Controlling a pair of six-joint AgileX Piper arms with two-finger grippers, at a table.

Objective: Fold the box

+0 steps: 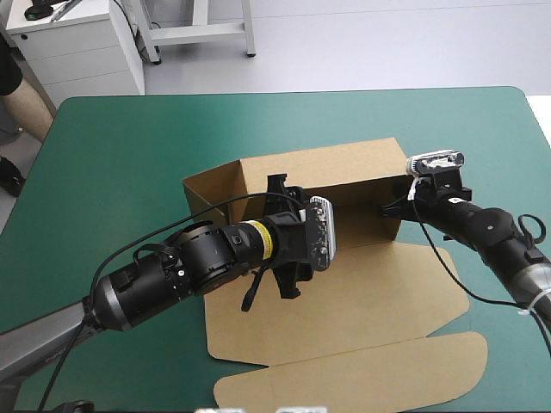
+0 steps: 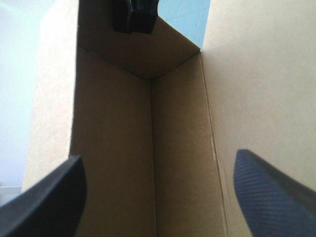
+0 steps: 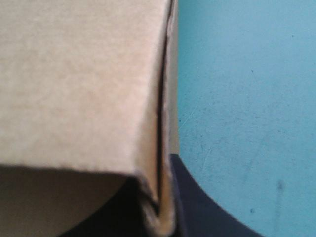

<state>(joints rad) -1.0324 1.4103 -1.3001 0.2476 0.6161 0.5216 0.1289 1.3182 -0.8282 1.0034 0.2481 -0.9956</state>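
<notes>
The brown box [image 1: 344,292] lies mid-table with its far wall [image 1: 327,168] and end walls raised, and its lid flat toward the near edge. My left gripper [image 1: 289,237] is held above the box from the left and is open. In the left wrist view its fingers [image 2: 49,197] stand apart, with the box's inner corner [image 2: 150,79] ahead. My right gripper [image 1: 392,206] sits at the right end wall. In the right wrist view that gripper [image 3: 160,212] is shut on the doubled wall edge [image 3: 165,123], with one black finger [image 3: 197,202] outside it.
The flat lid and its rounded flaps [image 1: 362,370] reach almost to the near table edge. The teal-green cover [image 1: 112,155] shows bare to the left of and beyond the box. The right arm's cable crosses the lid's right flap [image 1: 443,267].
</notes>
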